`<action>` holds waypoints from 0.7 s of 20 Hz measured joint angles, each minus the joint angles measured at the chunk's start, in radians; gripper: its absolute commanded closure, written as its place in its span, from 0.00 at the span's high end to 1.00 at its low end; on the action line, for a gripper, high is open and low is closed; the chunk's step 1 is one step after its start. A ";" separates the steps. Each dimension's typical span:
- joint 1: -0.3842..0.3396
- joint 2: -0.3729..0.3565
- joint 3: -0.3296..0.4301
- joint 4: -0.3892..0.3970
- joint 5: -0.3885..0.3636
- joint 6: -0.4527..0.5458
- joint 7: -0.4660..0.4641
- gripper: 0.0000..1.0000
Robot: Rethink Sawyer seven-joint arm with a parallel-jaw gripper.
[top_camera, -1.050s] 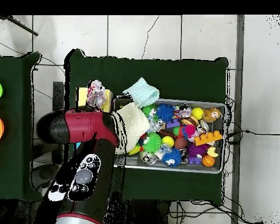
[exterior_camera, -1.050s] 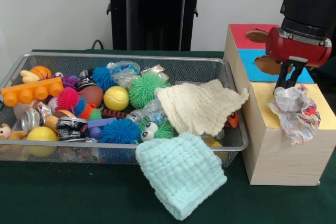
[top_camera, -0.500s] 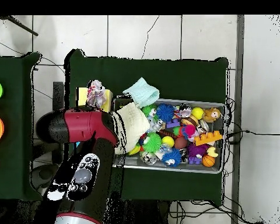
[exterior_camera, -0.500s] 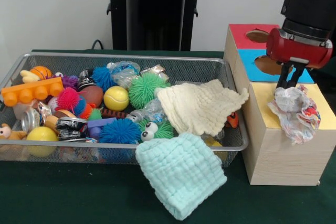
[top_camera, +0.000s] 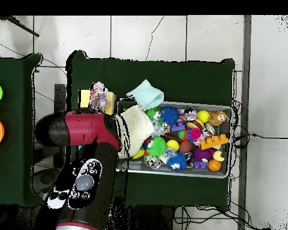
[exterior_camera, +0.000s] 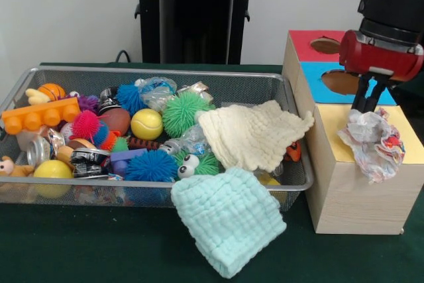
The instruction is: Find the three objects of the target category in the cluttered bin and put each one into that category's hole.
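— Pincer (exterior_camera: 368, 105) up there, is it holding something?
— No, its black fingers are empty. The crinkly white printed wrapper (exterior_camera: 372, 142) lies just below on the wooden box's yellow top (exterior_camera: 411, 138).

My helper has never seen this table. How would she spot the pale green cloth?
Start at the wire mesh bin full of toys. The pale green cloth hangs over its front rim near the wooden box, spilling onto the dark table. The cream cloth behind it lies inside the bin.
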 measured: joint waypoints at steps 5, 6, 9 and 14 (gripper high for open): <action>0.000 -0.020 0.000 0.000 0.003 0.032 0.000 0.00; 0.000 -0.033 0.000 0.000 0.005 0.049 0.000 0.00; 0.000 -0.060 0.000 0.001 0.005 0.084 0.000 0.00; 0.000 -0.111 0.000 0.001 0.006 0.157 0.000 0.00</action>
